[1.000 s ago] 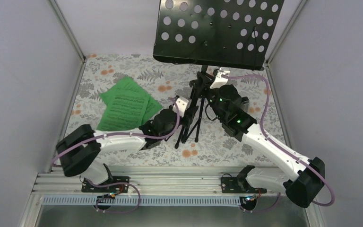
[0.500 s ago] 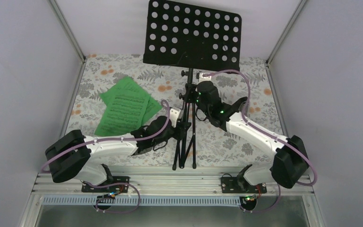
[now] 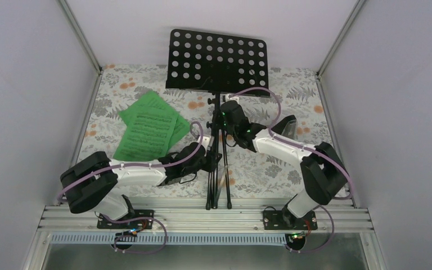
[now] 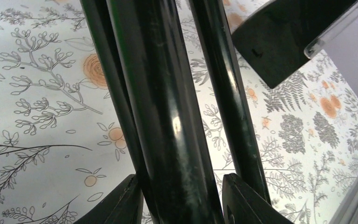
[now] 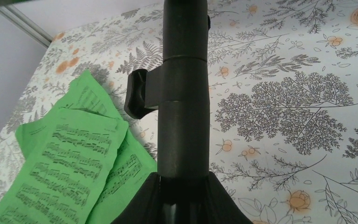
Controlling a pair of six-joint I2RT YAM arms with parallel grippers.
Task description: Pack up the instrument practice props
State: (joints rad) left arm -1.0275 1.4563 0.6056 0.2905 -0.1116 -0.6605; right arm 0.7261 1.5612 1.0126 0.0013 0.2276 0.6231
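The black music stand [image 3: 216, 59] is held aslant over the middle of the table, its hole-punched desk facing me and its tripod legs [image 3: 216, 188] folded together. My left gripper [image 3: 212, 160] is shut on the folded legs [image 4: 168, 116], its fingertips [image 4: 121, 205] on either side of the tubes. Higher up, my right gripper [image 3: 220, 119] is shut on the pole [image 5: 185, 93], just below a clamp knob [image 5: 137, 91]. The green music sheets [image 3: 149, 126] lie flat, overlapping, to the left [image 5: 65, 158]. A small dark metronome [image 3: 286, 125] sits behind my right forearm.
The floral tablecloth [image 3: 270, 166] covers the table. White walls with metal corner posts [image 3: 81, 36] close in the left, right and back. The aluminium rail [image 3: 202, 216] with both arm bases runs along the near edge, just under the stand's feet.
The stand has been lowered from nearer the camera towards the table, its desk dropping lower and farther in view. Both arms pulled inward and nearer with it, keeping hold.
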